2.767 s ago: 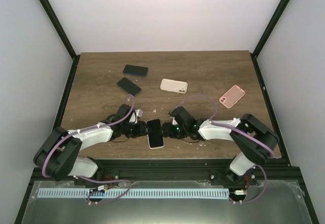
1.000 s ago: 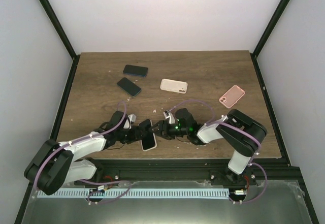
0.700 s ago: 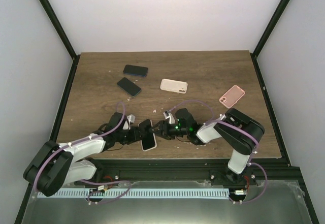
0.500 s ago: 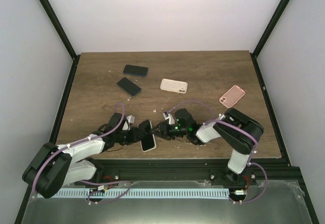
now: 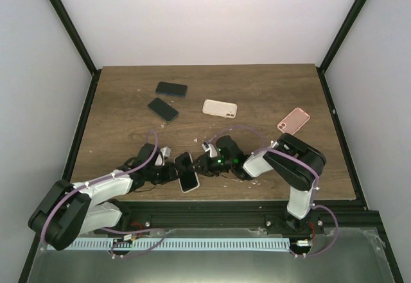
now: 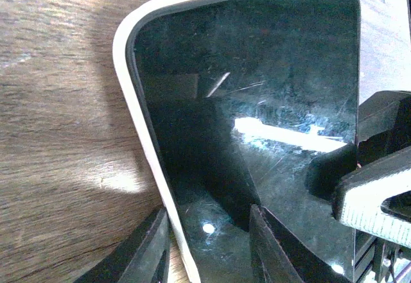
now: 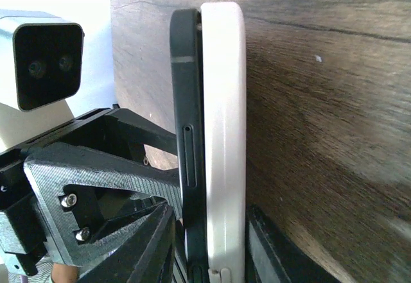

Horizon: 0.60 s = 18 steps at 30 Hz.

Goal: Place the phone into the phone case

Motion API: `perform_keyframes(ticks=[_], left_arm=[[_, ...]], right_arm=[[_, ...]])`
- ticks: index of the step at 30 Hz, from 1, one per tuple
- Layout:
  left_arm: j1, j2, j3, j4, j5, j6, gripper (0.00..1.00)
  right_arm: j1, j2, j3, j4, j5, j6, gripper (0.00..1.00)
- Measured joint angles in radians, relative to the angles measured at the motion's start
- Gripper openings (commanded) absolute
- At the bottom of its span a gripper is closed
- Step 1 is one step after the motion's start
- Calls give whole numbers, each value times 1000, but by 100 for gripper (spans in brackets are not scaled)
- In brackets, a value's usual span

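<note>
Glass phone (image 7: 186, 135) is looking slick, stiff, with edges safest to pinch; right gripper (image 7: 212, 244) is clamping it into white case (image 7: 225, 135) — left gripper (image 6: 207, 231) jaws part open

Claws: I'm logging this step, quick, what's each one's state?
Left claw: part open around the phone and its white phone case.
Right claw: closed, pinching the same two together.

- Overhead view: soft, even light and sharp focus, with only faint shadows on the table (image 5: 257, 90).
- Left wrist view: white glare streaks the phone (image 6: 270, 71) screen, and a dark shadow edges the wood beside it.
- Right wrist view: the nearest wood blurs.
</note>
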Motion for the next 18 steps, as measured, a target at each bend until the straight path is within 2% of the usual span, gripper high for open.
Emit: perform_keyframes(ticks=[9, 14, 18], left_arm=[[-1, 2, -3, -5, 4, 6, 35], [-8, 1, 9, -23, 17, 14, 42], [-10, -11, 14, -32, 23, 6, 50]], right_arm=[[1, 16, 5, -3, -13, -29, 14], [10, -34, 0, -70, 19, -51, 1], [11, -69, 0, -112, 42, -68, 1]])
